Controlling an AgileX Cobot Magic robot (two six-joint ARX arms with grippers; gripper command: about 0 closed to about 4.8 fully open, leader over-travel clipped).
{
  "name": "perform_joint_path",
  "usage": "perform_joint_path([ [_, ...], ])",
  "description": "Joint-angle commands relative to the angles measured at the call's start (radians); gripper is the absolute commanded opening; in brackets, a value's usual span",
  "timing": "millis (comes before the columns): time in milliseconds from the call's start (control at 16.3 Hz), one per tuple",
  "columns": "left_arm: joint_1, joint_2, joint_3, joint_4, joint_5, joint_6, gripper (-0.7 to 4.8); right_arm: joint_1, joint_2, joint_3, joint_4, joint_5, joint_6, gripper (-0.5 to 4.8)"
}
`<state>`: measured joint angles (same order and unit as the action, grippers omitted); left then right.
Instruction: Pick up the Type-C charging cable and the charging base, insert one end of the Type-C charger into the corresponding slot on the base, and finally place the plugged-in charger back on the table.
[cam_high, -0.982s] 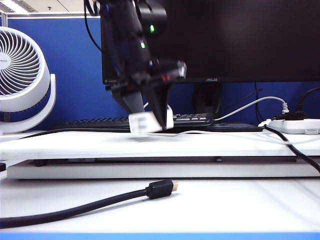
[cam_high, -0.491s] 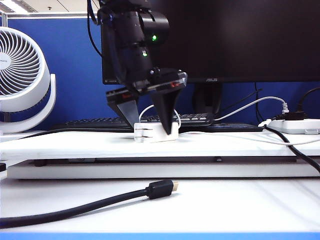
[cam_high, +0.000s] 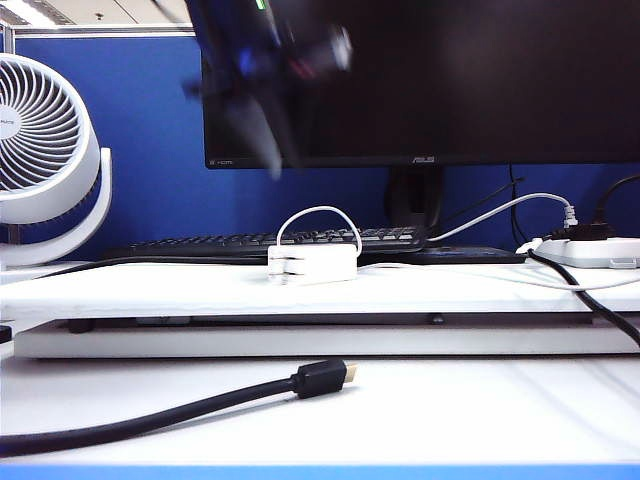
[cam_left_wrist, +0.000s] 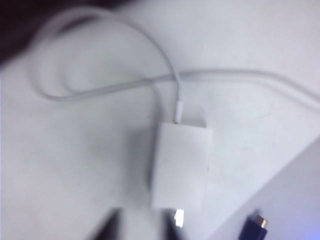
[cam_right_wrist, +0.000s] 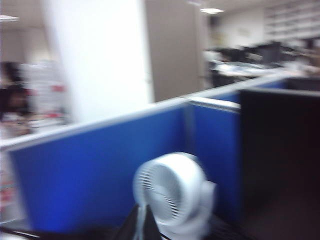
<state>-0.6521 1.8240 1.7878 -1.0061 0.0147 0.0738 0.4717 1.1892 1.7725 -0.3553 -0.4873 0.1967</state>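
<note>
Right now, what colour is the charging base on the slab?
White, like its plugged-in cable; the charging base shows best in the left wrist view.

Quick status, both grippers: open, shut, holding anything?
Left gripper: raised above the charging base, holding nothing; partly open.
Right gripper: shut, empty, facing the fan.

My left claw (cam_high: 268, 110) was only a dark smear high above the charging base (cam_high: 312, 264), cut by the exterior picture's upper edge, but its jaws stood partly open. From my left wrist, its fingertips (cam_left_wrist: 109, 227) were blurred stubs clipped at the edge. My right claw (cam_right_wrist: 141, 224) showed only as two dark tips pressed together, clipped likewise. The Type-C charging cable (cam_left_wrist: 105, 87) ran out of view away from my left claw, its far end unseen.
</note>
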Motion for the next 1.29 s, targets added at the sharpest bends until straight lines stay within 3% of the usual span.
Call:
perform_joint_path([
  [61, -0.001, -0.143, 0.005, -0.04, -0.003, -0.003, -0.06, 0.0, -0.044, 0.003, -0.066, 0.117, -0.04, -0.02],
  [307, -0.001, -0.396, 0.005, -0.046, -0.003, -0.002, -0.06, 0.0, -0.13, 0.002, -0.215, 0.152, -0.135, -0.02],
  [614, -0.002, -0.734, 0.007, -0.043, -0.003, -0.003, -0.06, 0.001, -0.265, -0.007, -0.476, 0.286, -0.264, -0.02],
  [737, -0.002, -0.87, 0.006, -0.045, -0.004, 0.0, -0.06, 0.002, -0.333, -0.059, -0.508, 0.332, -0.277, -0.02],
  [982, -0.002, -1.072, 0.006, -0.128, -0.002, 0.005, -0.06, 0.002, -0.503, -0.329, -0.374, 0.336, -0.271, -0.02],
  [1105, -0.002, -1.163, 0.006, -0.251, -0.004, 0.003, -0.06, 0.002, -0.607, -0.556, -0.209, 0.342, -0.252, -0.02],
  [1228, -0.001, -1.233, 0.004, -0.382, -0.013, -0.046, -0.05, 0.002, -0.73, -0.852, -0.009, 0.43, -0.218, -0.02],
  [1289, -0.001, -1.246, 0.004, -0.41, -0.023, -0.058, -0.06, 0.002, -0.756, -0.922, 0.029, 0.452, -0.218, -0.02],
])
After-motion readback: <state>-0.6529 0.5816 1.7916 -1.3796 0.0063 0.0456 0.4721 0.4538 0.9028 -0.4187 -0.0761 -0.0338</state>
